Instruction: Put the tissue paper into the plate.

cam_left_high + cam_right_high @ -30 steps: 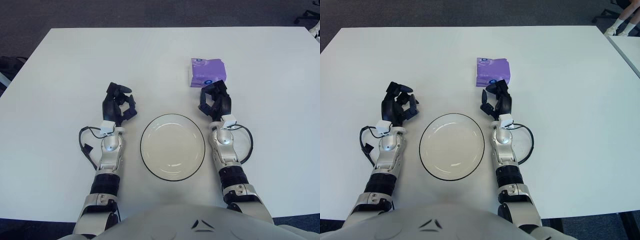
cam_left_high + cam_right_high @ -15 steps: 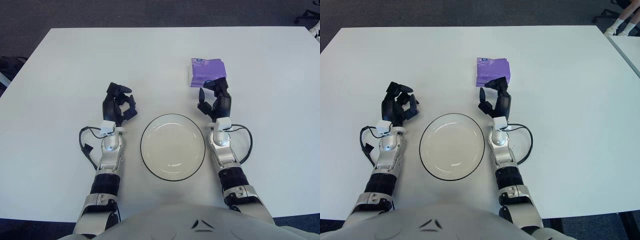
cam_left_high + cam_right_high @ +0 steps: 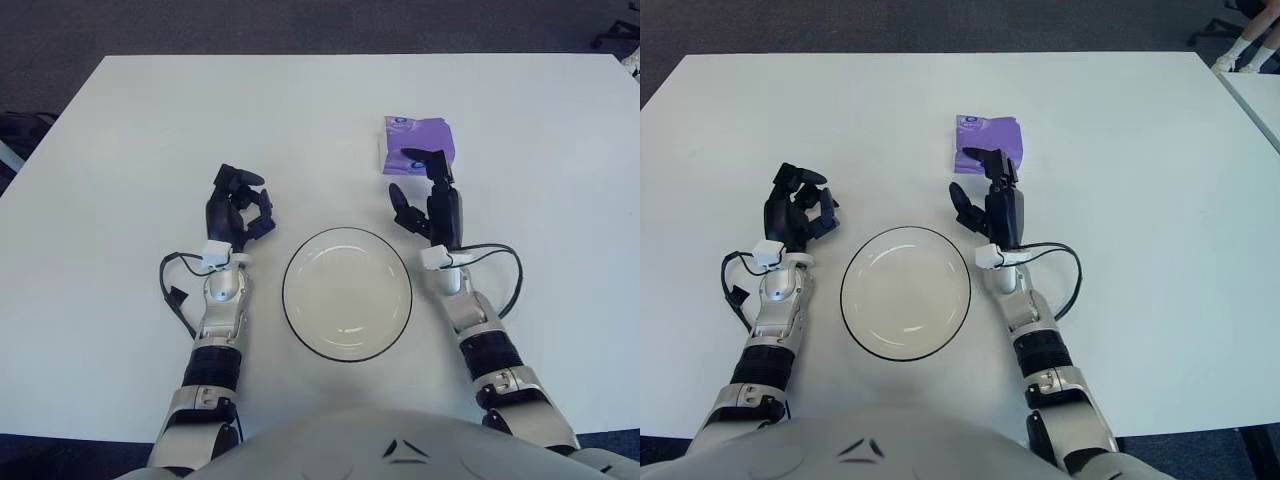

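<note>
Fingers spread and holding nothing, the right hand [image 3: 432, 200] hovers just short of the purple tissue paper [image 3: 417, 144], its upper fingertips overlapping the packet's near edge in view. The packet lies flat on the white worktop [image 3: 130, 150], beyond and right of the empty plate [image 3: 347, 293]. A good grasp likely means reaching farther over the packet, then closing across its width. The left hand [image 3: 236, 208] shows left of the plate, fingers curled.
</note>
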Robot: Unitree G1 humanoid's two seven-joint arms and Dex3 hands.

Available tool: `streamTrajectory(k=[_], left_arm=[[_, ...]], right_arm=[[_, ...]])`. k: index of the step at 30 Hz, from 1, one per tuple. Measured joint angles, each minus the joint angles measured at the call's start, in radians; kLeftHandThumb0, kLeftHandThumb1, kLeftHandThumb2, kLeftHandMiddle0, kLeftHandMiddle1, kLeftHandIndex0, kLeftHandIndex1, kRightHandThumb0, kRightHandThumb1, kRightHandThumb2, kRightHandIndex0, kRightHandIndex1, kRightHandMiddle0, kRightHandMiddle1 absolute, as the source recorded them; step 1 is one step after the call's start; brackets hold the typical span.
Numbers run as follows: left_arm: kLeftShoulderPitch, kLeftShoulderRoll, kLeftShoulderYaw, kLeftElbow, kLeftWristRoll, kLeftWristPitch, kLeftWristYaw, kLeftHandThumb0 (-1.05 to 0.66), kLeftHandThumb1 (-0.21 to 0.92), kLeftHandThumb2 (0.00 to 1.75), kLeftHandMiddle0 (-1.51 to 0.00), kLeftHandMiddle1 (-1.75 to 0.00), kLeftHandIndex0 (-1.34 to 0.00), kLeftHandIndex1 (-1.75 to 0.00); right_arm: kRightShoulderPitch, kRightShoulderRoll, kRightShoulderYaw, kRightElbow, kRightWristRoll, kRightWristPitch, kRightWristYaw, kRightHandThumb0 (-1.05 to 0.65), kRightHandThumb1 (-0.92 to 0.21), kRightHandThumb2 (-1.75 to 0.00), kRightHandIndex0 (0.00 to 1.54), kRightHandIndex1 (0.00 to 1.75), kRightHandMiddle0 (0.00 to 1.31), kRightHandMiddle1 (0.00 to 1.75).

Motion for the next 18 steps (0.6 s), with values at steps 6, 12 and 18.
streamTrajectory(k=[6, 12, 18], left_arm=[[0.0, 0.0, 0.001, 0.0, -0.001, 0.0, 0.0, -0.44, 0.46, 1.15, -0.75, -1.75, -0.5, -1.75], [0.0, 0.0, 0.003, 0.0, -0.002, 0.0, 0.0, -0.43, 0.47, 1.14, -0.75, -1.75, -0.49, -1.75], [0.0, 0.001, 0.007, 0.0, -0.003, 0.0, 0.0, -0.43, 0.47, 1.14, -0.75, -1.75, -0.49, -1.75]], right_arm=[[0.026, -0.044, -0.003, -0.041, 0.024, 0.014, 0.059, -1.04, -0.91, -0.42, 0.0, 0.01, 0.0, 0.02], [0.043, -0.077, -0.005, -0.059, 0.03, 0.039, 0.107, -1.05, -0.92, -0.44, 0.0, 0.0, 0.0, 0.0], [0.019, -0.113, -0.006, -0.05, 0.02, 0.056, 0.107, -1.05, -0.92, -0.48, 0.0, 0.0, 0.0, 0.0]])
